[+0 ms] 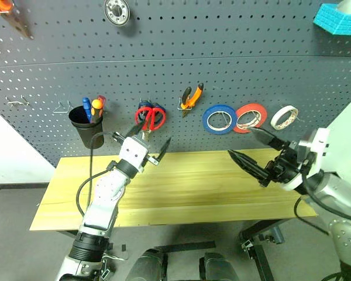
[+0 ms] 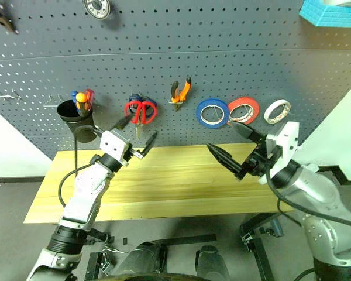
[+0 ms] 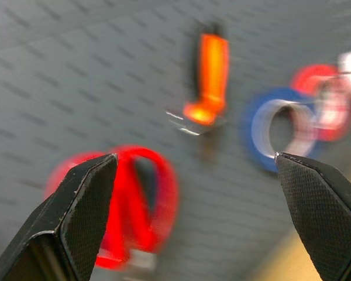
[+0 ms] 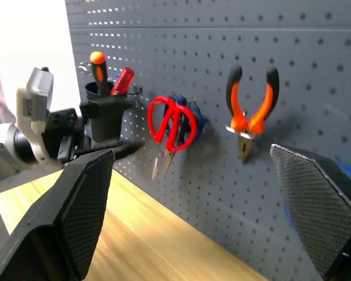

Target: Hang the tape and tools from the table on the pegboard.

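Pegboard behind my table: black cup with screwdrivers leftmost, then red-handled scissors, pliers, blue roll, red-orange roll, cream tape. Over the table, my left gripper and right gripper both spread, holding nothing.

Readable text: none anywhere.
Label on left gripper body: print too small to make out.
Tape, pegboard: no legible marks.
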Robot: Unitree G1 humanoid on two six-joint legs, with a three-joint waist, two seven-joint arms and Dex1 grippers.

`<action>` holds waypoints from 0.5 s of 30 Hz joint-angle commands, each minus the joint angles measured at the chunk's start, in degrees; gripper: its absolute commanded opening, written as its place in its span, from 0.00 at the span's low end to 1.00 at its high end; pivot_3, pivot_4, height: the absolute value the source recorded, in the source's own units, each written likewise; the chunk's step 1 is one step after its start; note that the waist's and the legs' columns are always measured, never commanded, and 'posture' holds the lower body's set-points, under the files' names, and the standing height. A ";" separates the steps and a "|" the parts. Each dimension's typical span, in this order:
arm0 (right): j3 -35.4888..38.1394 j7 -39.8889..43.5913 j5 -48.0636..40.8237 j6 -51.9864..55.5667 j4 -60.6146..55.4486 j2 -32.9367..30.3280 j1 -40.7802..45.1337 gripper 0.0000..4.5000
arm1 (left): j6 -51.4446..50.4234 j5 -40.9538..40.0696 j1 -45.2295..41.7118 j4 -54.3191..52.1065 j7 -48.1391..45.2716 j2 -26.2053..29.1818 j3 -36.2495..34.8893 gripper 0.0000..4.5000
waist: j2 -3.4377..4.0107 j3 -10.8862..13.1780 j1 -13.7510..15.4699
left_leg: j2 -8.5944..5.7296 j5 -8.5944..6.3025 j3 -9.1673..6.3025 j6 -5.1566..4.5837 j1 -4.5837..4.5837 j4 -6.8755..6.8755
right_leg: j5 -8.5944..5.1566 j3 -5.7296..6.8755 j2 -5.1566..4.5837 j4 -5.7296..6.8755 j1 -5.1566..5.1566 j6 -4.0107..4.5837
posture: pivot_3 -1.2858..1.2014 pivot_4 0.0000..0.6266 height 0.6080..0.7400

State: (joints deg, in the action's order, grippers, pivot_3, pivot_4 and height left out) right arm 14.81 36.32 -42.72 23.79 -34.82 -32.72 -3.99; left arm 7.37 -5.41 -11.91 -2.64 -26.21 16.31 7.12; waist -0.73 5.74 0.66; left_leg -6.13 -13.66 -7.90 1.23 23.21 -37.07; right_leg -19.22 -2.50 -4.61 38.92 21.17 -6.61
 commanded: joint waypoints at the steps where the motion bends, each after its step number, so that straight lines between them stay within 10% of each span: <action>1: -4.20 -3.36 4.57 -4.15 -1.92 5.41 -3.53 1.00 | -1.50 -3.83 0.52 4.25 -7.25 1.10 0.92 1.00 | 0.20 -0.41 -0.16 | 0.02 0.00 -0.01 0.00 0.00 0.03 | 0.00 -0.02 -0.03 0.00 0.04 0.01 | 0.50 0.00 0.84; 15: -10.67 -14.45 26.48 -27.69 13.78 24.13 -23.34 1.00 | -6.30 -4.60 13.61 10.69 -10.48 5.43 -2.89 1.00 | 0.65 -1.86 -0.06 | 0.02 -0.16 0.00 0.13 -0.80 0.23 | -0.19 -0.23 -0.07 -0.04 -0.44 0.25 | 0.49 0.00 0.84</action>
State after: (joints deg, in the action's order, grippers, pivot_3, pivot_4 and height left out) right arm 4.70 23.30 -18.93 1.20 -21.94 -10.03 -27.61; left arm 1.20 -8.60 1.54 9.00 -37.07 21.45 6.24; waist -0.07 3.88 0.59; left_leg -6.09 -13.83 -7.90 1.38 22.41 -36.84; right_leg -19.47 -2.74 -4.68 38.88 20.73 -6.26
